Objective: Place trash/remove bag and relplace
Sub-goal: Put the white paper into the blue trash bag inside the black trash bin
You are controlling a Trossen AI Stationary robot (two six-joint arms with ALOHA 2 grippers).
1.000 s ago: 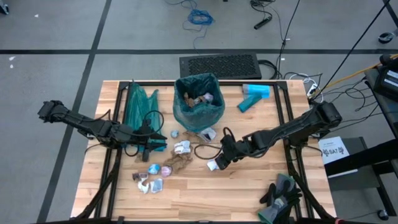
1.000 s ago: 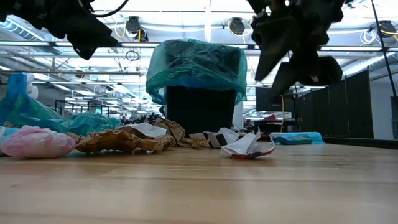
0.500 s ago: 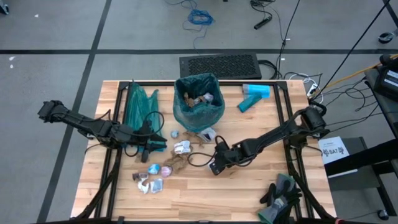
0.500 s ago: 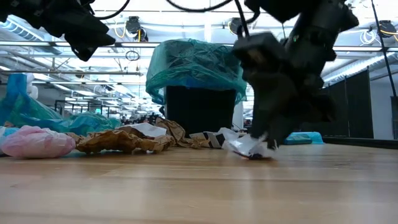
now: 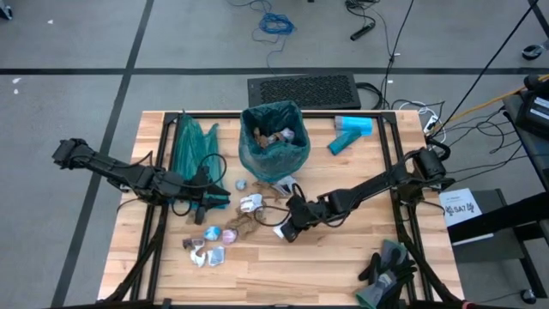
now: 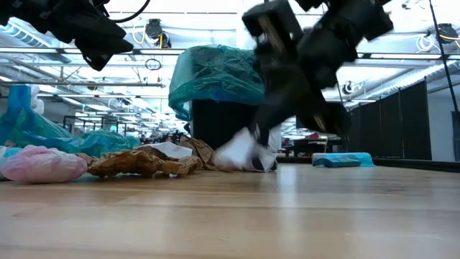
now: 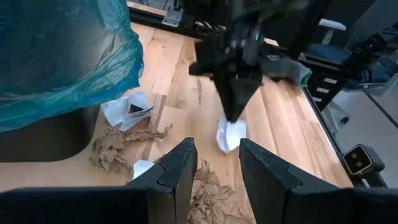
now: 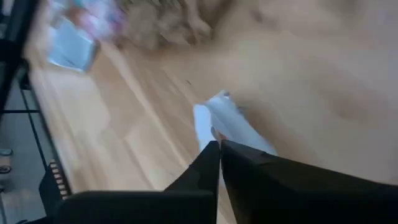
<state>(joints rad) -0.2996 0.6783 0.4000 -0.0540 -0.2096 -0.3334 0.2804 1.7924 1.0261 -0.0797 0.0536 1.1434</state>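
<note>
Right gripper (image 7: 234,118) closed, low

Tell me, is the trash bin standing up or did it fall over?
Standing up. The bin shows its open top in the high view, with scraps inside, and the low view shows it upright on the table with its green bag over the rim.

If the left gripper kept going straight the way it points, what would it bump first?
Probably the crumpled white wrapper pinched in the right gripper, straight ahead between the left gripper fingers. Depth is hard to judge.
</note>
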